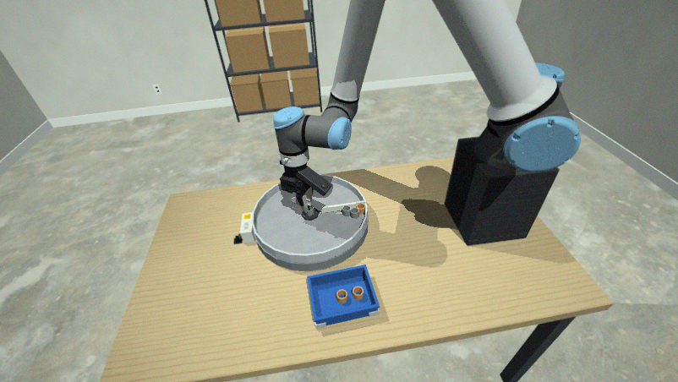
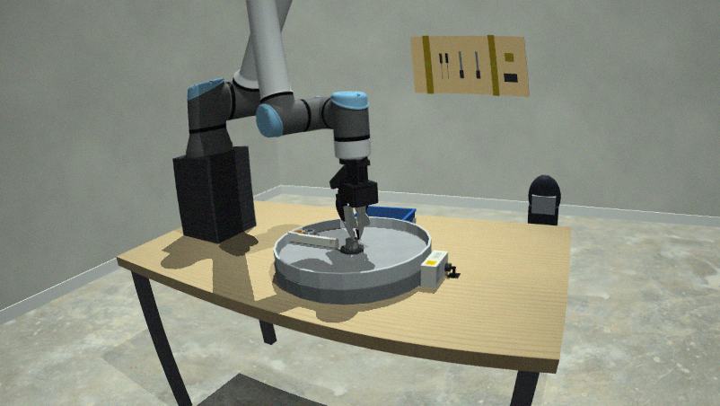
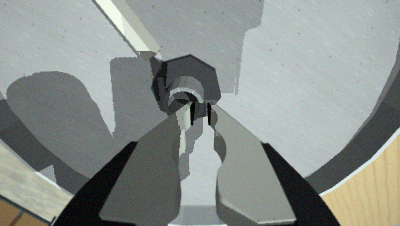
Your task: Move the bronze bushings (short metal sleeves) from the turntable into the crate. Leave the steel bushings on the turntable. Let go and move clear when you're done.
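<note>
The grey turntable sits mid-table. By its right rim, against the end of a white guide bar, stand one bronze bushing and two steel bushings. The blue crate in front of the turntable holds two bronze bushings. My gripper hangs just above the dark hub at the turntable's centre, well left of the bushings. In the wrist view its fingers are shut with only a thin gap and hold nothing. The side view shows the gripper over the hub too.
A small white control box sits against the turntable's left rim. The robot's black base stands at the table's back right. The turntable has a raised rim all round. The crate's far edge shows behind the turntable in the side view.
</note>
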Controlling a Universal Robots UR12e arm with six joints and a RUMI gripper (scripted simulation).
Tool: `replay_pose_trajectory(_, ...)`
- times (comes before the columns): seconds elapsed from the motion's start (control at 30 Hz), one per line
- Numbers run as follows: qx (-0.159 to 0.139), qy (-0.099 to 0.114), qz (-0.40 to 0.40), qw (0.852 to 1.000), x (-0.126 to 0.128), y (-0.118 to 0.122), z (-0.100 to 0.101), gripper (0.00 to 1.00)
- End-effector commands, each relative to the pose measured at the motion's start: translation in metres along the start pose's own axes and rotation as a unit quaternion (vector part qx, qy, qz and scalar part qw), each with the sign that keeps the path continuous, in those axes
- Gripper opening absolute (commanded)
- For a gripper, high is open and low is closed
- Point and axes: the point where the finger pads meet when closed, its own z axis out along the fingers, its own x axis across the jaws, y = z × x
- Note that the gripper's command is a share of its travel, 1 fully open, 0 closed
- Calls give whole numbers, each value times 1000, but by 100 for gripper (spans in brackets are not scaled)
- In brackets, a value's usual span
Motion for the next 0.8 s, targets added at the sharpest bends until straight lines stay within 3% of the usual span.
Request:
replay_pose_trajectory(0.0, -1, 0, 0, 1000, 0, 1, -14, 6)
replay_pose_trajectory(0.2, -1, 0, 0, 1000, 0, 1, -33, 6)
replay_pose_trajectory(0.77, -1, 0, 0, 1000, 0, 1, -34, 6)
